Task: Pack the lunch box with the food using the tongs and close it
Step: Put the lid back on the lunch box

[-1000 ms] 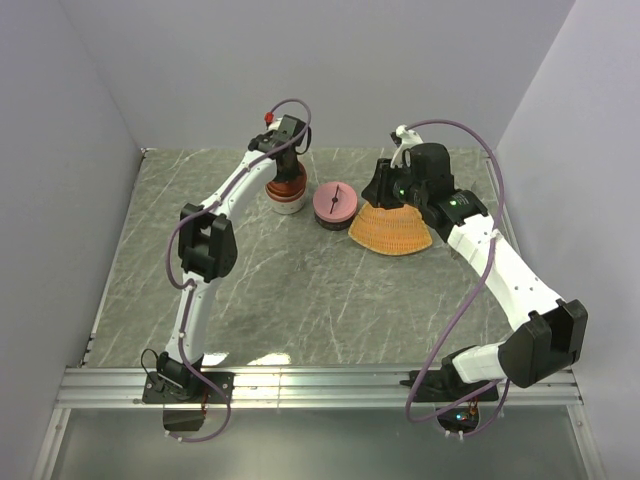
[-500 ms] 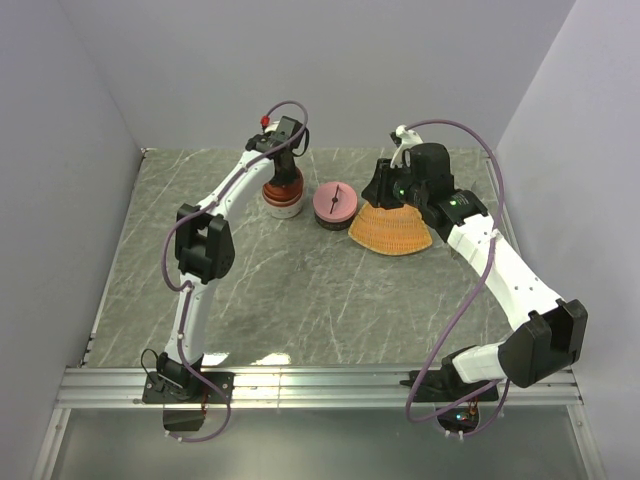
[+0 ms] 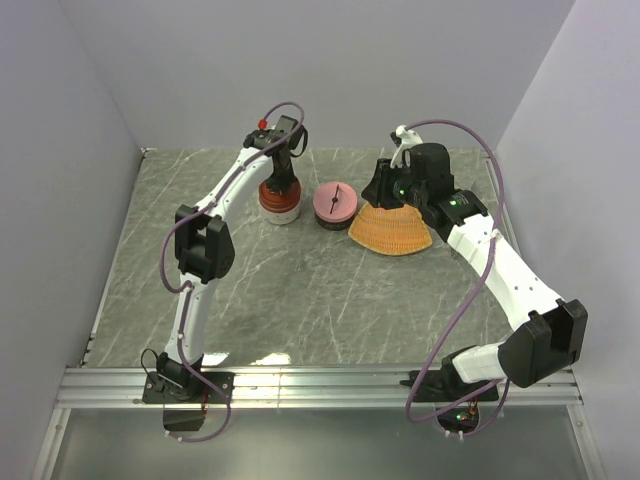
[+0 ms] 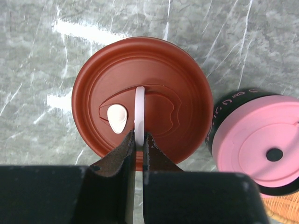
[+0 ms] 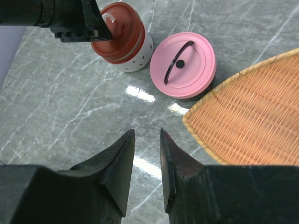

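The lunch box shows as two round tubs: a white one with a red-brown lid [image 4: 182,107] and a black one with a pink lid [image 4: 261,149]. My left gripper [image 4: 138,135] is shut on the thin white handle [image 4: 139,105] that arches over the red-brown lid. The right gripper [image 5: 147,133] hovers over bare table near the tray's left corner, its jaws a little apart with nothing between them. Both tubs have their lids on. The food and the tongs are out of view.
A triangular orange woven tray [image 3: 392,230] lies at the back right, right of the pink-lidded tub [image 3: 335,203], and the part I see holds nothing. The red-lidded tub [image 3: 280,198] stands left of the pink one. Grey walls close in the marble table [image 3: 300,300].
My left gripper and the red-lidded tub have shifted slightly to the left and toward the near side. The right arm has not moved.
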Controlling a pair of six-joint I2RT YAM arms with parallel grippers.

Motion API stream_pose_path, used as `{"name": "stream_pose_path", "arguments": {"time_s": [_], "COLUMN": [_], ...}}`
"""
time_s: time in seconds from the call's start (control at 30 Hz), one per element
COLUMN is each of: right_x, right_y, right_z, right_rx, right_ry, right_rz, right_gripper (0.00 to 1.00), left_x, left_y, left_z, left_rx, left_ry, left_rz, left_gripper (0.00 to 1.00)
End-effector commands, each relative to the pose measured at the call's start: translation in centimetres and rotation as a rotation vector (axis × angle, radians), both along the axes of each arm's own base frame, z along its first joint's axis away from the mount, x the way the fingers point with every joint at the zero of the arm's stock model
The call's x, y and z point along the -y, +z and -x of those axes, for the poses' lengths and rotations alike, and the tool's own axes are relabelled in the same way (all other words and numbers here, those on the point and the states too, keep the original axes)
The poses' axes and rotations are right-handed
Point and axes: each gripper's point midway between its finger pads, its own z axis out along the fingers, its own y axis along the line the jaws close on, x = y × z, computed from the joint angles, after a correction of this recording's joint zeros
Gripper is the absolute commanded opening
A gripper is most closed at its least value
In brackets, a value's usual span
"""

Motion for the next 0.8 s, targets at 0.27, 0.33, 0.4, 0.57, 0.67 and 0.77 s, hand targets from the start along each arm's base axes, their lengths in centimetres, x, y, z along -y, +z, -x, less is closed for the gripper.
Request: {"name": "stream_pose_path", "arguments": {"time_s": [0.27, 0.33, 0.4, 0.57, 0.67, 0.77], "right_x": [-0.2, -0.2, -0.2, -0.1, -0.1, -0.1], "right_y": [1.6, 1.6, 1.6, 1.4, 1.4, 1.5], "right_z": [-0.5, -0.5, -0.4, -0.4, -0.3, -0.4], "right_rx": [0.046, 0.046, 0.045, 0.043, 0.042, 0.044], "right_ry": [0.005, 0.005, 0.005, 0.001, 0.004, 0.004], "right_rz": [-0.014, -0.014, -0.012, -0.010, -0.011, -0.012], "right_gripper": [0.36, 0.36, 0.36, 0.36, 0.36, 0.36], "left_x": [-0.4, -0.4, -0.5, -0.4, -0.8, -1.0], "left_y": [9.7, 8.8, 7.8, 6.4, 5.4, 4.4], "left_z": [0.4, 0.6, 1.0, 1.5, 1.8, 1.9], "left_rx": [0.179, 0.152, 0.118, 0.068, 0.035, 0.021], "left_ry": [0.021, 0.019, 0.020, 0.008, 0.013, 0.011], "left_rz": [0.092, 0.086, 0.076, 0.067, 0.040, 0.021], "left_gripper": [0.00, 0.00, 0.00, 0.00, 0.00, 0.00]}}
